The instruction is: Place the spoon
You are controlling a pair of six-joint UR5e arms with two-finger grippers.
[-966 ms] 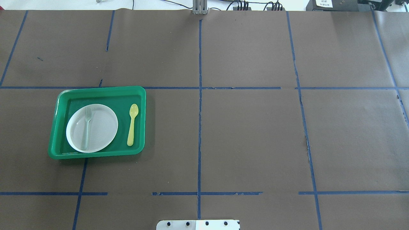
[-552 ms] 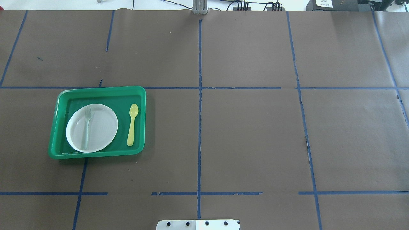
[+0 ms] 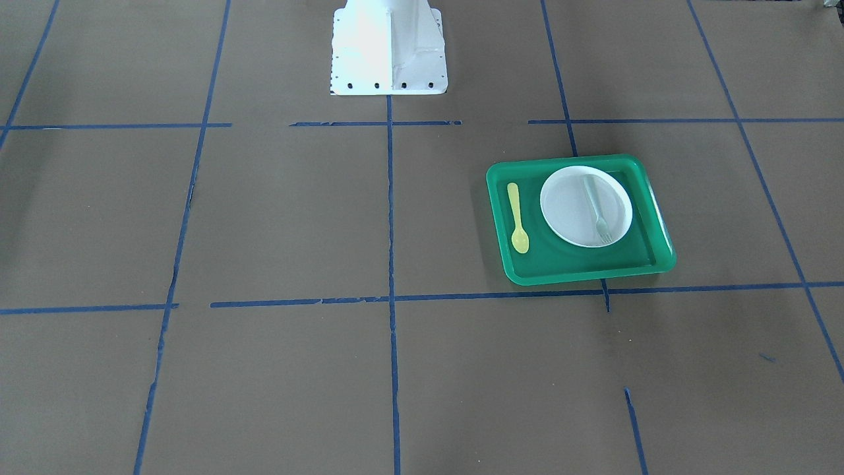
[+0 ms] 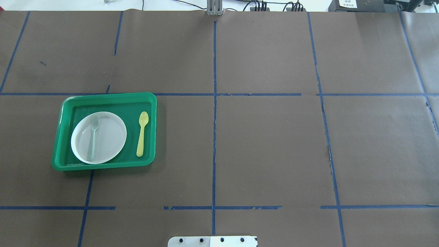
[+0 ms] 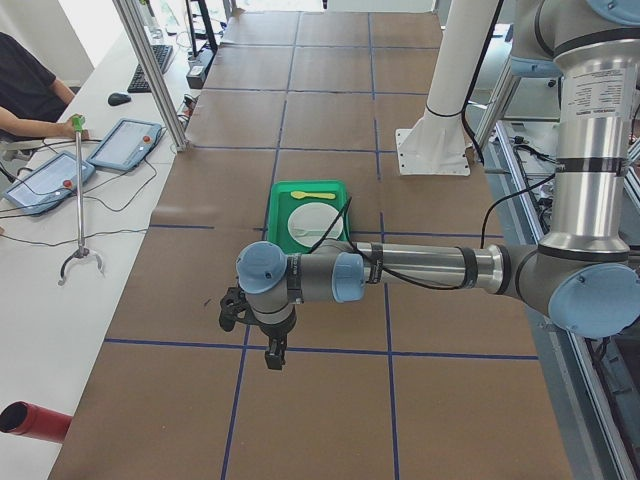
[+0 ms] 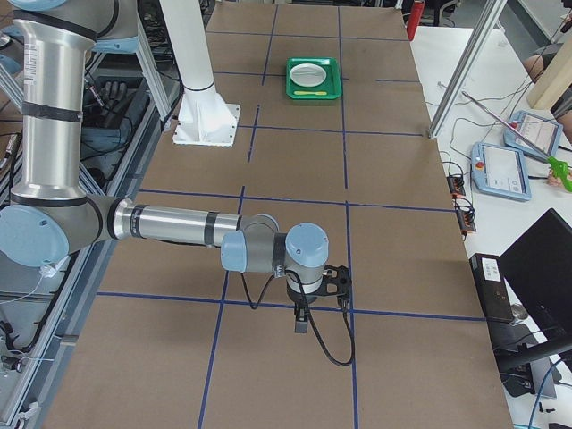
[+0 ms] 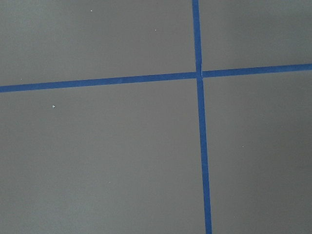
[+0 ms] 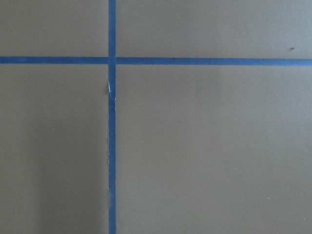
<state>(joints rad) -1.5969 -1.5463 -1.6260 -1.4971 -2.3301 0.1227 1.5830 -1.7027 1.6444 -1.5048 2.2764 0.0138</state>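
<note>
Spoon (image 4: 142, 134) in tray (image 4: 103, 97), bowl pointing away from robot; jaws: cannot tell.

Yellow spoon (image 4: 142, 134) flat in green tray (image 4: 103, 98), just beside white plate (image 4: 109, 137) bearing fork (image 4: 92, 138).

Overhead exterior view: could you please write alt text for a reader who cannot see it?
A green tray on the left of a brown table holds a white plate with a fork on it and a yellow spoon beside the plate.

Brown table (image 4: 274, 154), blue tape grid (image 4: 214, 137)
</note>
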